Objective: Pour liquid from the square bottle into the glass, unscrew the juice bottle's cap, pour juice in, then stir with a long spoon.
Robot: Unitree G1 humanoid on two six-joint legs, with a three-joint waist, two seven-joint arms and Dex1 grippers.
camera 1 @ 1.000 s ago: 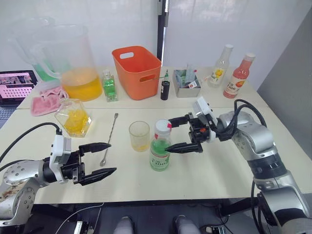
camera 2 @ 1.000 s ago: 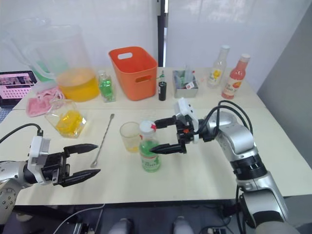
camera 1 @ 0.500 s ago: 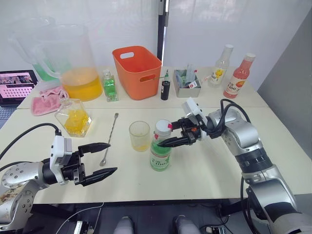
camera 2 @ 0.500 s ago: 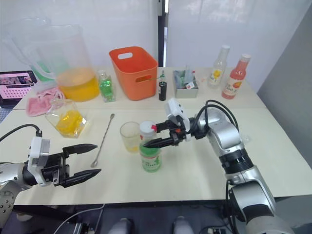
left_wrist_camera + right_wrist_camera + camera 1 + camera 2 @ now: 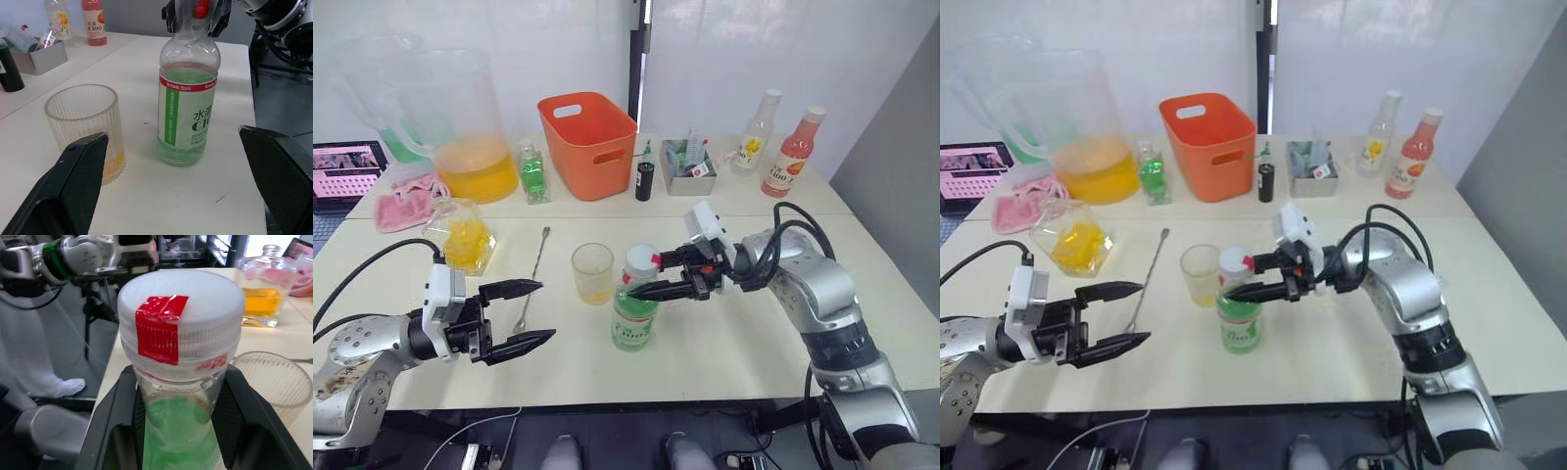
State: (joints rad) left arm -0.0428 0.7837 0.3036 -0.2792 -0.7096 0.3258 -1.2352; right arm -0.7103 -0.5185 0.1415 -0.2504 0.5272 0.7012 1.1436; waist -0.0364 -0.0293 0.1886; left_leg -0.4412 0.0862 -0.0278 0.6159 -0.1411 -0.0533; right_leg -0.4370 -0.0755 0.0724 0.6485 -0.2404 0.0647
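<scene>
The juice bottle (image 5: 633,311) stands upright at mid-table, pale green inside, and its white cap (image 5: 181,323) carries a red mark. My right gripper (image 5: 640,278) is shut on its neck just under the cap, with a black finger (image 5: 116,431) on each side. Just left of the bottle stands the ribbed glass (image 5: 593,272), a little yellow-orange liquid (image 5: 113,165) at its bottom. The long spoon (image 5: 533,278) lies flat left of the glass. Farther left is the square bottle (image 5: 462,235) with yellow contents. My left gripper (image 5: 546,309) hovers open near the table's front left, pointing toward glass and bottle.
Along the back stand a big pitcher (image 5: 475,147) of orange liquid, a small green bottle (image 5: 533,174), an orange basket (image 5: 589,142), a small black bottle (image 5: 644,181), a grey tin (image 5: 687,162), a yellow-labelled bottle (image 5: 754,137) and a pink bottle (image 5: 790,155). A pink cloth (image 5: 406,204) lies back left.
My right gripper has gone from wide open beside the juice bottle to closed around its neck. The left gripper has shifted slightly forward and right, still open.
</scene>
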